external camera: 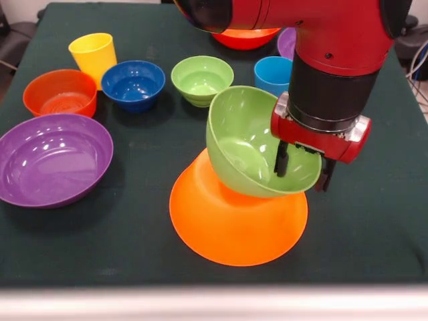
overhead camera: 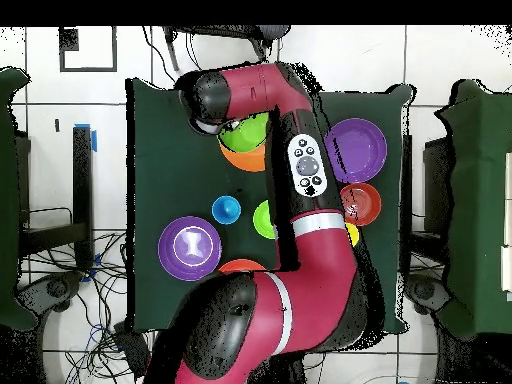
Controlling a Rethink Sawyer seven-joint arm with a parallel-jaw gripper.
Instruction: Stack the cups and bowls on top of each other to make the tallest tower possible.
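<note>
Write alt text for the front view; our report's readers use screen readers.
A red and black robot gripper has its open jaws astride the rim of a large green plastic bowl, which sits tilted on an upturned big orange plastic bowl on a dark green table. Behind stand a yellow cup, a light blue cup and purple, red-orange, dark blue and small green bowls.

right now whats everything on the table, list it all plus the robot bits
orange bowl: 1, orange, upturned, front centre, tower base
big green bowl: 1, green, tilted on the orange bowl
small green bowl: 1, green, behind it
blue bowl: 1, dark blue, left of small green
red-orange bowls: 2, one far left, one at the back edge
purple bowls: 2, one front left, one back right
yellow cup: 1, back left
blue cup: 1, light blue, back
table: 1, dark green cloth
gripper: 1, jaws astride the big green bowl's rim
</note>
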